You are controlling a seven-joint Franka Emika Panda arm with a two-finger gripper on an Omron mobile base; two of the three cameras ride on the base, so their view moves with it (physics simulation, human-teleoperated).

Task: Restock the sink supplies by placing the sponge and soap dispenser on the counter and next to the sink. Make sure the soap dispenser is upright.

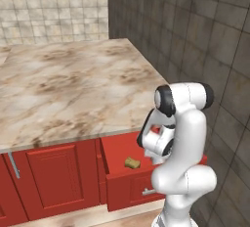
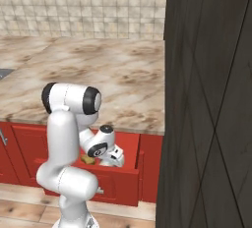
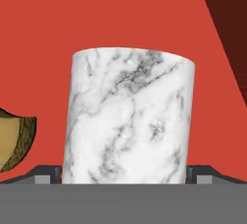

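Note:
My gripper (image 3: 124,175) reaches down into an open red drawer (image 1: 128,184) below the counter (image 1: 73,84). Its jaws are open, one on each side of the soap dispenser (image 3: 128,117). The dispenser's white, grey-veined marble body rises between them in the hand view, and its pump top is out of sight. I cannot tell whether it stands or lies. The sponge (image 1: 132,163), a small tan lump, lies in the drawer just left of the bottle (image 3: 14,138) and shows beside my hand (image 2: 88,159). A grey corner of the sink (image 2: 2,73) shows at the far left.
A dark tiled wall (image 1: 195,35) rises right of the counter, close beside the arm. Its dark panel (image 2: 211,104) covers the right side of the right base view. Red cabinet doors (image 1: 53,177) sit left of the drawer. Beige tiles (image 2: 83,6) back the counter.

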